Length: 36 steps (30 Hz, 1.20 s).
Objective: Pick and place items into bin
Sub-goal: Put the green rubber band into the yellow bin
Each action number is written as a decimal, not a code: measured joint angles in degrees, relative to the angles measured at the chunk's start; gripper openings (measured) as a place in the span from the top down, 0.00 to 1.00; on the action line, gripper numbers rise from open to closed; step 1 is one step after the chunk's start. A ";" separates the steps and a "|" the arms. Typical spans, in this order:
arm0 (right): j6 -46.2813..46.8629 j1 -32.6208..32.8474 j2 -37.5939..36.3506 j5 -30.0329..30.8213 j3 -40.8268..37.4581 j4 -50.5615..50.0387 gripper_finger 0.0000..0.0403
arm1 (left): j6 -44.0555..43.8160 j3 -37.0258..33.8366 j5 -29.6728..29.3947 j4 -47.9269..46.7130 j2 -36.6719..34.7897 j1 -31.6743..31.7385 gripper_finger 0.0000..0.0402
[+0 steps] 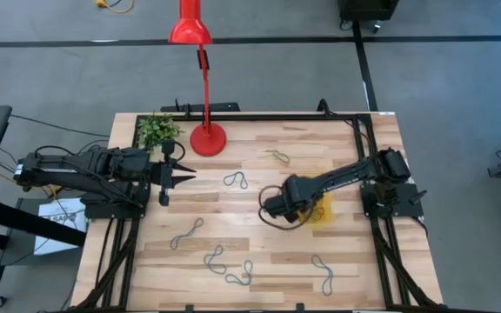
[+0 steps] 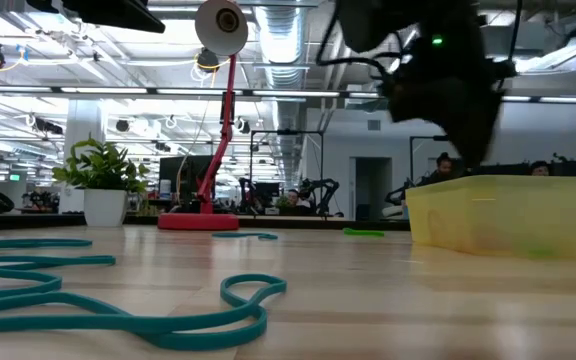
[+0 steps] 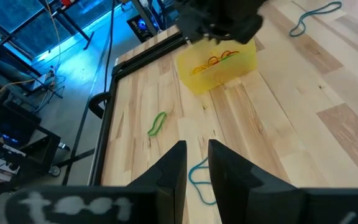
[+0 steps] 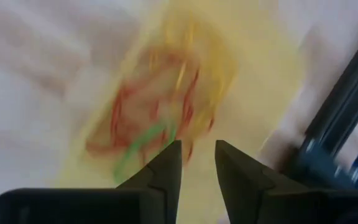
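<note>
My right gripper [image 4: 197,163] hangs over the shallow translucent yellow plastic bin [image 3: 219,67], which sits near the right edge of the wooden tabletop [image 1: 259,222]; its fingers stand slightly apart with nothing visible between them. My left gripper [image 3: 196,163] waits near the left edge beside the small potted plant [image 1: 156,130], fingers a narrow gap apart, empty. Red, orange and green rubber loops [image 4: 148,124] already lie in the bin. Loose teal rubber loops [image 1: 229,268] are scattered toward the front edge, another teal figure-eight loop [image 1: 236,180] lies mid-table, and a thin green loop [image 1: 278,156] lies toward the back edge. I judge these items very light, limp and somewhat grippy; best pinched where strands cross, with fingertips close to the wood. The right wrist view shows the bin's contents from above, though blurred; the low view shows the bin's wall and the nearest teal loop lying flat.
</note>
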 joint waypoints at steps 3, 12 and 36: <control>-4.24 -2.73 0.00 5.27 2.41 0.03 0.77 | 0.00 0.00 0.01 0.09 0.00 0.00 0.86; -20.85 -14.72 -0.02 16.35 5.98 8.06 0.77 | -0.02 0.00 0.01 0.13 -0.01 0.00 0.86; -40.35 -34.71 11.67 0.88 4.45 30.92 0.77 | 1.16 -0.01 0.01 -0.07 0.00 0.04 0.86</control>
